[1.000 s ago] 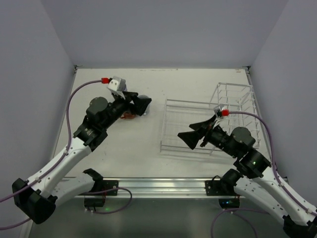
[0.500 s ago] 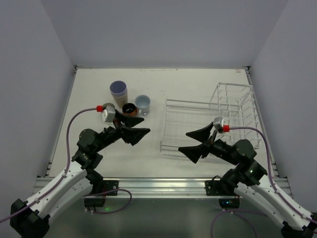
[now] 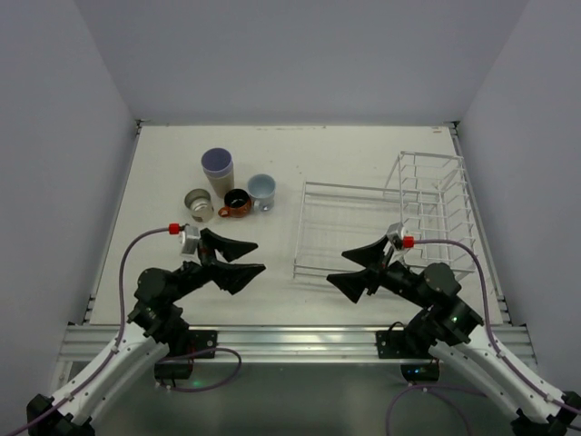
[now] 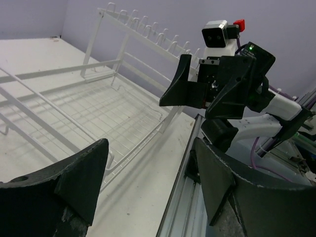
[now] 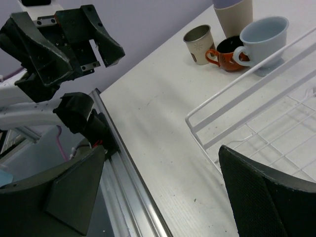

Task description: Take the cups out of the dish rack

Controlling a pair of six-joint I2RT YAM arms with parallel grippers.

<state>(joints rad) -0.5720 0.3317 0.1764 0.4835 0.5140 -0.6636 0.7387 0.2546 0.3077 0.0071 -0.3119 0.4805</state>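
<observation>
All the cups stand on the table left of the dish rack (image 3: 381, 227): a tall lavender tumbler (image 3: 217, 169), a beige tumbler (image 3: 197, 203), an orange-red mug (image 3: 237, 203) and a light blue-grey cup (image 3: 261, 191). The right wrist view shows them too: the beige tumbler (image 5: 198, 44), mug (image 5: 227, 53), blue-grey cup (image 5: 261, 39) and tall tumbler (image 5: 232, 15). The white wire rack (image 4: 123, 98) holds no cups. My left gripper (image 3: 256, 256) is open and empty, near the table's front, pointing right. My right gripper (image 3: 338, 266) is open and empty, facing it, by the rack's near left corner.
The metal rail (image 3: 290, 338) runs along the table's near edge below both grippers. Each wrist view shows the other gripper across from it: the right gripper (image 4: 182, 89) and the left gripper (image 5: 94, 39). Walls enclose the table on three sides.
My left arm has drawn back from the cups toward the near edge, uncovering all the cups. My right arm has also pulled back slightly toward the front.
</observation>
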